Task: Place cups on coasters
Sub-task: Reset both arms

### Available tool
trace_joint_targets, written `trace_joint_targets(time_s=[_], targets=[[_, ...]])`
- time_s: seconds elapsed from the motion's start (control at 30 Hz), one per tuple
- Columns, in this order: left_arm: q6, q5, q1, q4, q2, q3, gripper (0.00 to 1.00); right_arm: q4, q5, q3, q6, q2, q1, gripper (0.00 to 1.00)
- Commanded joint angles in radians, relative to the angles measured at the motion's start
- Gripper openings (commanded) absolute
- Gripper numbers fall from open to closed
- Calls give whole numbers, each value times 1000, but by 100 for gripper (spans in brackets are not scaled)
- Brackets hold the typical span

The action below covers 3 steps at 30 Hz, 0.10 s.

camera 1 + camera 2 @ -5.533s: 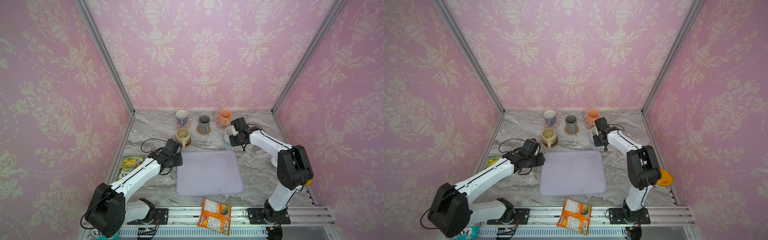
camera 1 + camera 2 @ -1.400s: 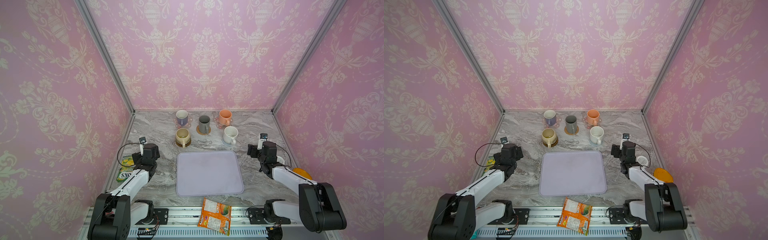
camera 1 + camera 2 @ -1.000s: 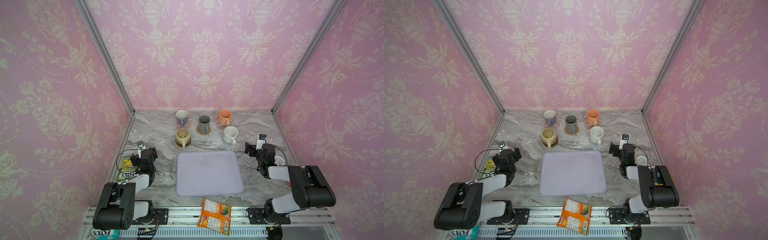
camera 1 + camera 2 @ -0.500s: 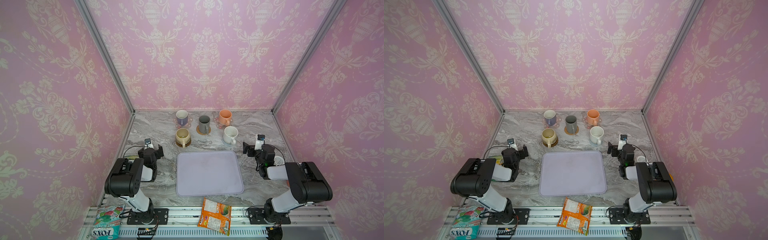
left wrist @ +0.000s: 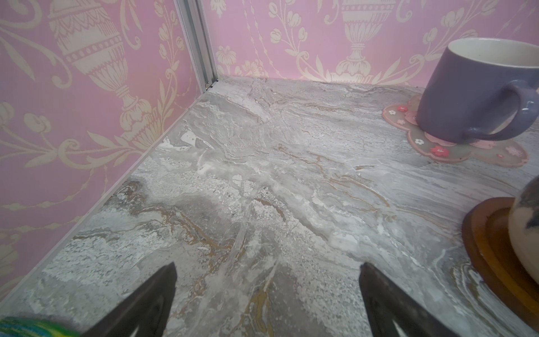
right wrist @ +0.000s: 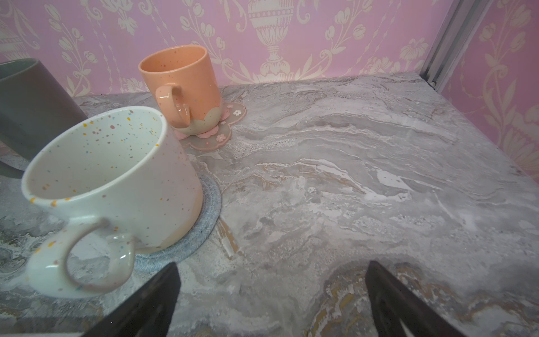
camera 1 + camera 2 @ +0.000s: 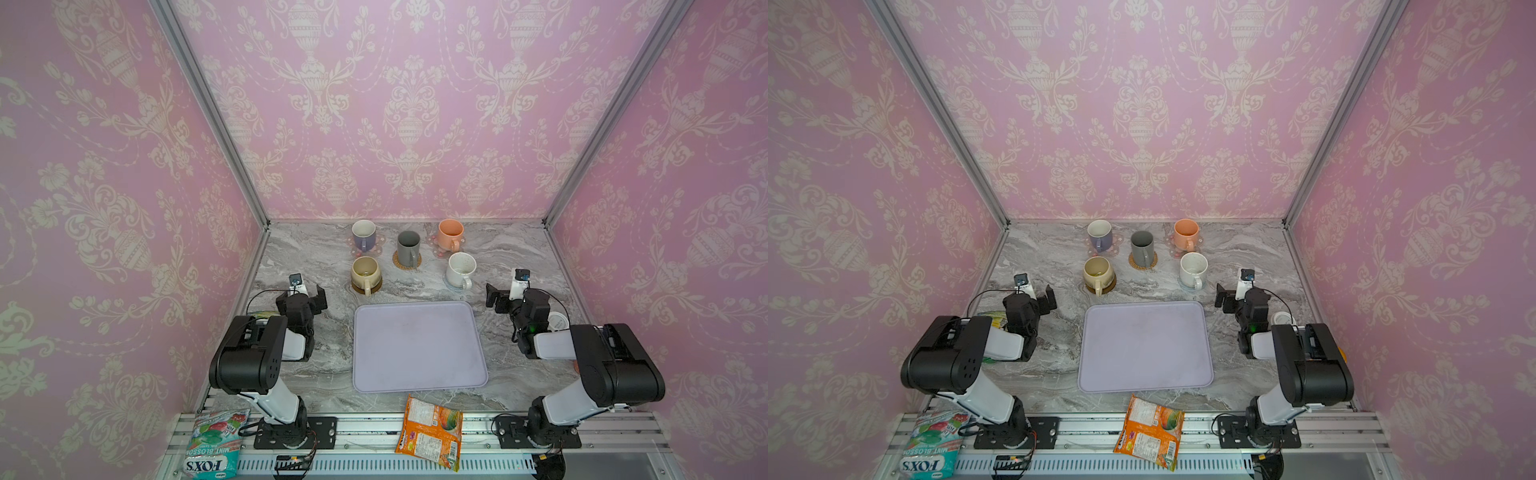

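Top views, both: beyond the far edge of the lavender tray [image 7: 417, 345], all five cups, each seated on a coaster. Closest to that edge, by its left corner, rounded beige mug [image 7: 365, 272] on dark brown disc [image 5: 490, 248]. By its right corner, speckled white mug [image 7: 460, 268] on grey-blue disc [image 6: 208, 210]. Farther behind the tray, in a row: lavender mug [image 7: 364, 235] on pink flower coaster [image 5: 455, 151], dark grey mug [image 7: 408, 245] on woven rattan disc [image 7: 1154, 262], peach-orange mug [image 7: 451, 232] on second pink flower coaster [image 6: 224, 135]. Nothing on the tray itself.

Left wrist view: left gripper [image 5: 267, 271] spread wide, gripping nothing, low over bare marble tabletop [image 5: 262, 175] off the tray's left side. Right wrist view: right gripper [image 6: 271, 267] likewise spread wide and empty, off the tray's right side, near the speckled mug but apart from it.

Judged step: placing complete, both arms folded close to their bases, so end of the task rather than its middle.

Next move, if any: only a check of how squarely each mug sits on its mat, not fully readable from these angles. No fresh grip called for unless a cup looks tilted. Otherwise, best kept clear of the handles turned toward the tray.
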Motion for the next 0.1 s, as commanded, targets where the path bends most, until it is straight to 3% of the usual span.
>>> trace_joint_targets(time_s=[0.0,0.07], targets=[[26,10,7,7,2,14,99,5,20,12,-15,0,7,100],[26,10,7,7,2,14,99,7,19,11,-15,-3,6,100]])
